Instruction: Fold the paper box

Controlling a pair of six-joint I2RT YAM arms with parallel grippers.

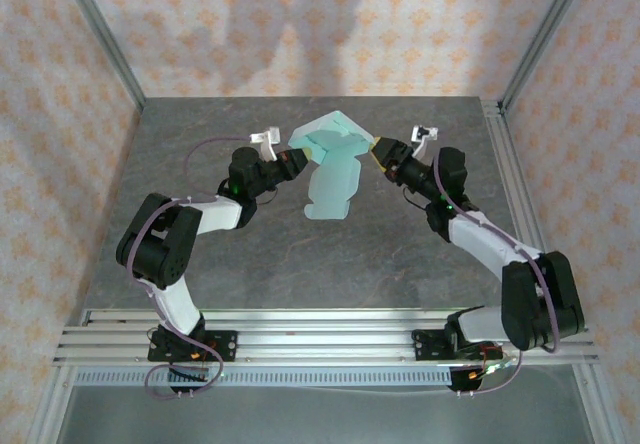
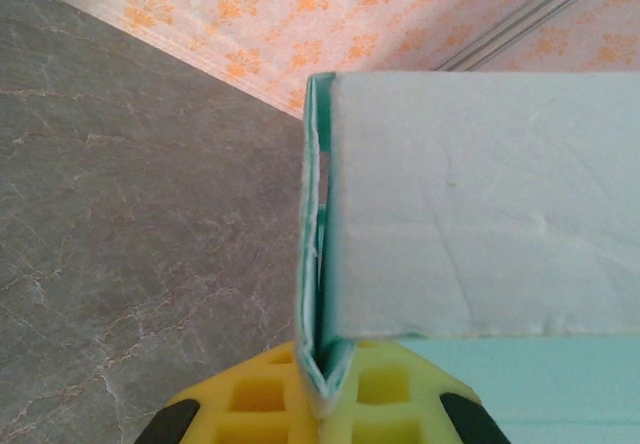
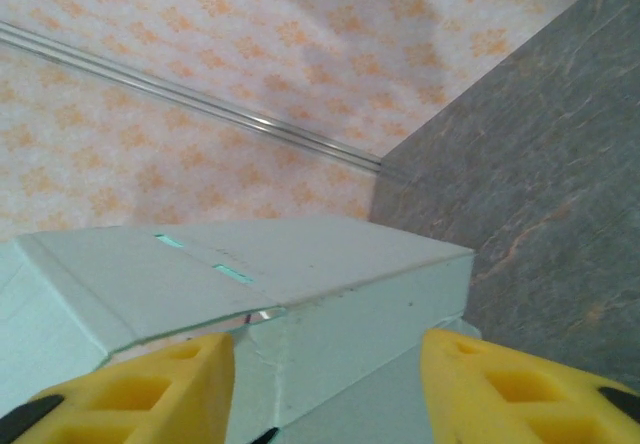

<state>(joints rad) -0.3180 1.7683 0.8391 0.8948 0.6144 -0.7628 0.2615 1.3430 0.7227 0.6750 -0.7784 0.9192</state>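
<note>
The left arm reaches in over the grey marbled table, and its tool is closed on the left edge of the pale mint-blue thin card paper box. In the left wrist view the two yellow fingers are pressed together, pinching a doubled fold of the card between them. A broad pale panel of the box rises above and to the right of that fold.

The box is partly folded and sits at the middle of the table towards the far side, held between the two tools. One long rounded flap hangs toward the near edge.

The right tool meets the right end of the box. In the right wrist view its yellow fingers stand wide apart, with a folded corner of the box between them. Whether they press on the card cannot be told. Two small slots are cut in the top panel there.

Orange-patterned wallpaper backs the scene.
</note>
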